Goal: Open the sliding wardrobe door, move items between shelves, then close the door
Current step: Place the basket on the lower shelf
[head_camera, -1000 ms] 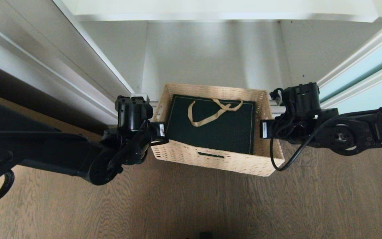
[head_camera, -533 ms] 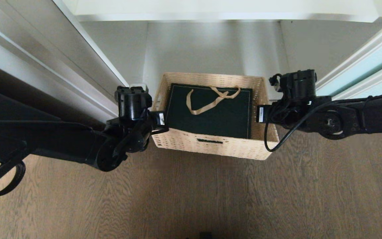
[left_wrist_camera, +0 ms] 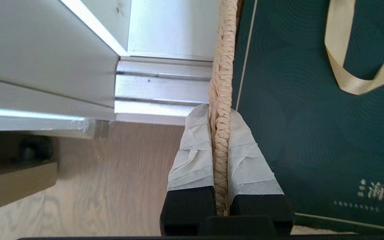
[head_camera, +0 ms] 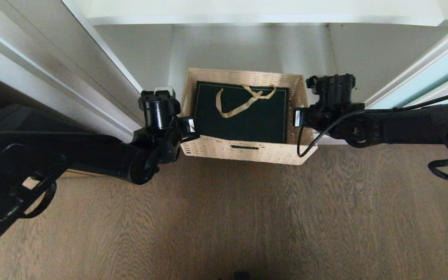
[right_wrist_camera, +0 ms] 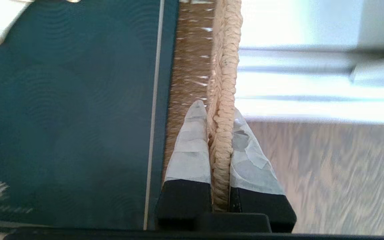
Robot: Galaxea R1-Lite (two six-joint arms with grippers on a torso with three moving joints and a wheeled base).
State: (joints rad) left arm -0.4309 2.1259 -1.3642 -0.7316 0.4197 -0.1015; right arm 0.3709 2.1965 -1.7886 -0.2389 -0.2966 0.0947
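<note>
Hidden and cut-off parts

The gift bag (head_camera: 243, 116) covers the basket's (head_camera: 247, 149) bottom; its pale printed lettering is too small to read. Both arms run off the head view's sides, the right wrist view's floor (right_wrist_camera: 328, 176) is blurred, and the sliding door (head_camera: 422, 83) is cropped.

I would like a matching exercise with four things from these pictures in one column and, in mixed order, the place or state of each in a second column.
1. left gripper
2. gift bag
3. wicker basket
4. right gripper

a. lies flat inside the basket
b. shut on the basket's right rim
c. held by both side rims
d. shut on the basket's left rim

Pairs: 1-d, 2-a, 3-c, 4-b
</note>
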